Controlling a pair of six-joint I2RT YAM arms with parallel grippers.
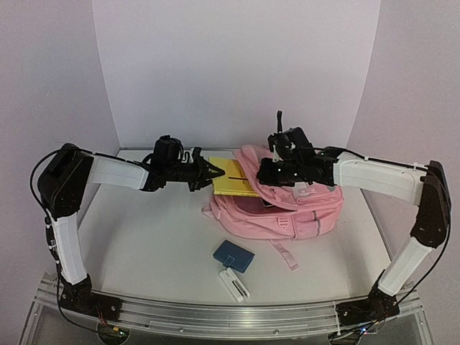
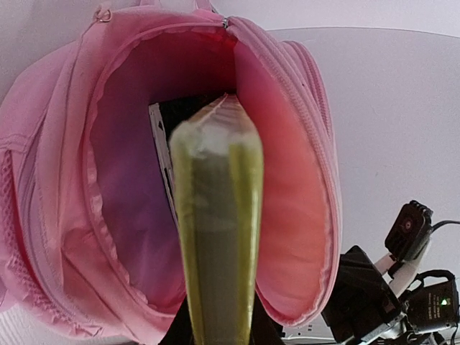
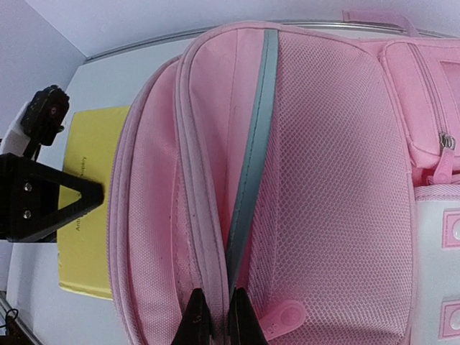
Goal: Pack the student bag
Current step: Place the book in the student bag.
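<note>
Two arms, top view: both reach in over the table (image 1: 144,237) and meet at the student bag (image 1: 287,215), which lies on its side right of centre, its mouth facing left.
Left gripper, top view: the left gripper (image 1: 215,171) is clamped on a yellow book (image 1: 233,180), whose far end is at the bag's mouth.
Right gripper, top view: the right gripper (image 1: 264,172) is down on the bag's upper edge, beside the mouth.
Loose things, top view: a blue pouch (image 1: 233,255) and a white flat object (image 1: 235,285) lie on the table in front of the bag, close together.
Book, left wrist view: seen edge-on, it runs up from between the jaws into the bag's mouth.
Bag mouth, left wrist view: wide open, pink lining showing; a dark flat thing with a white edge (image 2: 180,118) is inside, behind the book's tip.
Grip, right wrist view: the fingers (image 3: 195,320) are pinched together on a pink seam beside a grey strip (image 3: 251,144).
Surroundings, right wrist view: a mesh panel (image 3: 330,180) lies right of the strip; the yellow book and the other gripper sit at the left.
</note>
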